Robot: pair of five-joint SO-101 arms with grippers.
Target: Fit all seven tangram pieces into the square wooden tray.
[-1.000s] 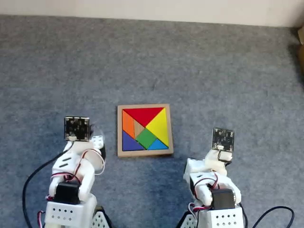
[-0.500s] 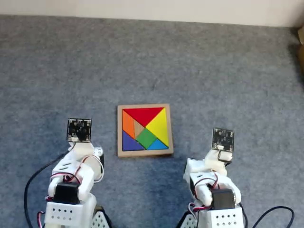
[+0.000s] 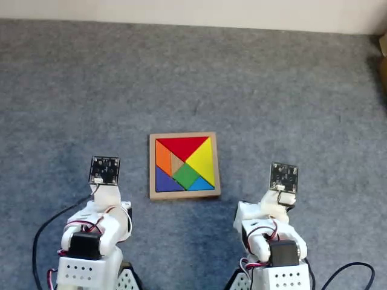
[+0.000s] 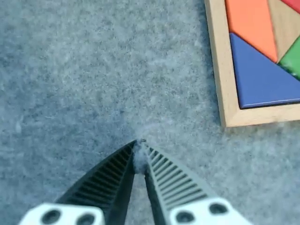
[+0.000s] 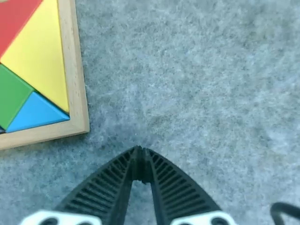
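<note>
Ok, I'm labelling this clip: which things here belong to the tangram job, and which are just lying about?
Job: wooden tray; red triangle, yellow triangle, orange piece, dark blue triangle, green square, light blue triangle; left gripper and right gripper, both shut.
Lying about: black cable, brown object at the edge, grey carpet.

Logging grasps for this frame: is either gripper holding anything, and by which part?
Nothing is held: left gripper and right gripper are both shut on nothing, beside the tray.

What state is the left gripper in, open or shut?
Shut: the left gripper has its fingertips touching, over the carpet beside the tray.
</note>
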